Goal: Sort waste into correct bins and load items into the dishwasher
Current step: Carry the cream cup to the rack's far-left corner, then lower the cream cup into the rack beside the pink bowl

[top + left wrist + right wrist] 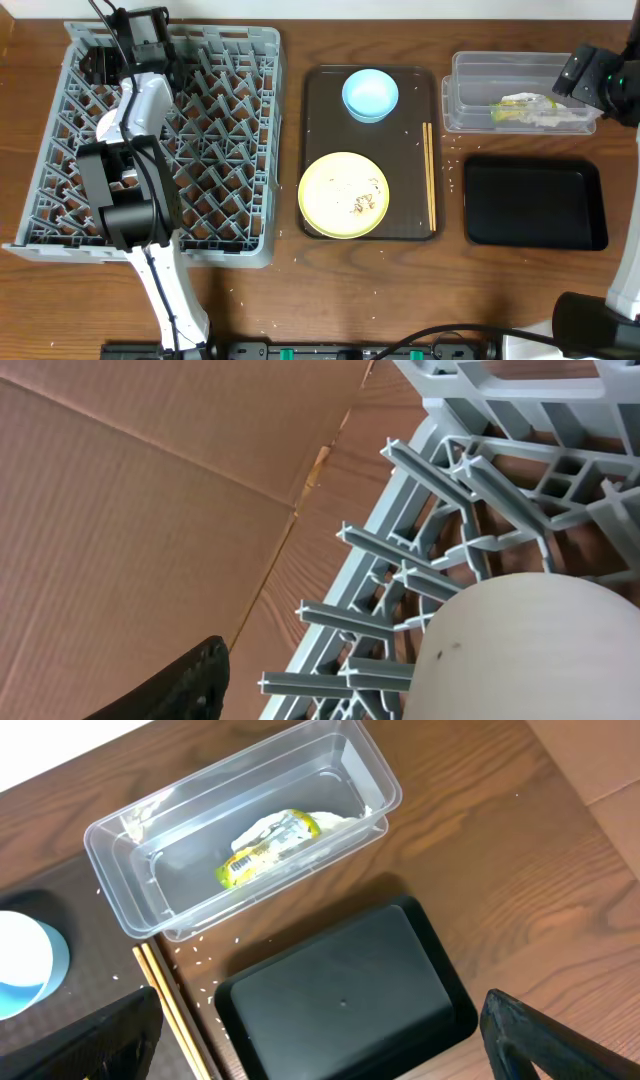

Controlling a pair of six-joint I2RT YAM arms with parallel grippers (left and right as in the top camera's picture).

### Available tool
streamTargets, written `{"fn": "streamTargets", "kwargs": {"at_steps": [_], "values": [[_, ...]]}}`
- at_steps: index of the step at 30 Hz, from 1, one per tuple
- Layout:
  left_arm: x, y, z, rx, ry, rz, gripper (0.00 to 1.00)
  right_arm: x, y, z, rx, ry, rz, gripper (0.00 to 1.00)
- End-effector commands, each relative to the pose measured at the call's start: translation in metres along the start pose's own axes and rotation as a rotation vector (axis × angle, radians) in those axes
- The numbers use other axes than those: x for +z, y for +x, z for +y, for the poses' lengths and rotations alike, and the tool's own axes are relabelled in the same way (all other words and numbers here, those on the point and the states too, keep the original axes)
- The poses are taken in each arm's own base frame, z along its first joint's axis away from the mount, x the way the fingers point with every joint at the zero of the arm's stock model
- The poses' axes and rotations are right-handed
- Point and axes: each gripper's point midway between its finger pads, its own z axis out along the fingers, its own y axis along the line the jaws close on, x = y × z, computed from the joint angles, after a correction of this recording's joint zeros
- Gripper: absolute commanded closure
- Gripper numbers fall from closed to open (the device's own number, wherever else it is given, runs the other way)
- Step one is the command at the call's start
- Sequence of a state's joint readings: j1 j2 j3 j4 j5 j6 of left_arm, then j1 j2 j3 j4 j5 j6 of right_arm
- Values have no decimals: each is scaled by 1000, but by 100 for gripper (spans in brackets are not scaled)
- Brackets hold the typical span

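Grey rack [230, 120], left, has a white rounded dish [520, 650] at its far-left corner by the left gripper [100, 62], which is partly open. The right gripper [320, 1038] stands wide apart over the clear tub. The yellow-green wrapper [265, 850] lies in the clear tub [120, 845].

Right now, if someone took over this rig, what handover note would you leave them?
Left gripper: looks open, at the far-left corner of the dish rack, beside a white rounded dish that rests among the pegs.
Right gripper: open and empty, above the clear tub.
Done: the yellow-green wrapper lies in the clear tub.
Left: the light blue bowl and the pale yellow plate, with crumbs on it, sit on the brown serving tray beside the chopsticks. The black tray holds nothing. Bin the crumbs, then rack the bowl and plate.
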State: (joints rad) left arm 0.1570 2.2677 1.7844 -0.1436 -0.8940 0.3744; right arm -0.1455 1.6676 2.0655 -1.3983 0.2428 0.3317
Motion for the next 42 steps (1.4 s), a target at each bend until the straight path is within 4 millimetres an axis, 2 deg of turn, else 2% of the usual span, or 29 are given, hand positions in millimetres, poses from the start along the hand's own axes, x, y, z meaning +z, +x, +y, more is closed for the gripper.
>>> {"fn": "streamTargets", "kwargs": {"at_steps": [1, 4, 9, 13, 20, 25, 31, 36, 40, 42], "values": [[-12, -18, 32, -53, 27, -34, 34, 1, 0, 0, -9, 6, -1, 1], [-25, -24, 35, -46, 130, -56, 30, 1, 0, 0, -9, 6, 0, 1], [-34, -26, 48, -63, 201, -62, 29, 0, 3, -1, -13, 10, 11, 1], [-42, -18, 36, -27, 352, -50, 28, 1, 3, -1, -13, 11, 13, 1], [-48, -6, 20, 5, 467, -19, 27, 0, 3, -1, -14, 11, 13, 1], [-49, -8, 22, -4, 465, -23, 31, 1, 3, -2, -13, 11, 13, 1], [-62, -24, 49, -118, 453, -56, 47, 1, 3, -1, -13, 11, 12, 1], [-73, -35, 79, -307, 491, -75, 51, 0, 3, -1, -13, 10, 12, 1], [-55, -26, 108, -512, 454, -19, 65, 0, 6, -2, -16, 15, 25, 1], [-44, -17, 113, -596, 471, 22, 70, 0, 7, -3, -17, 16, 29, 1]]}}
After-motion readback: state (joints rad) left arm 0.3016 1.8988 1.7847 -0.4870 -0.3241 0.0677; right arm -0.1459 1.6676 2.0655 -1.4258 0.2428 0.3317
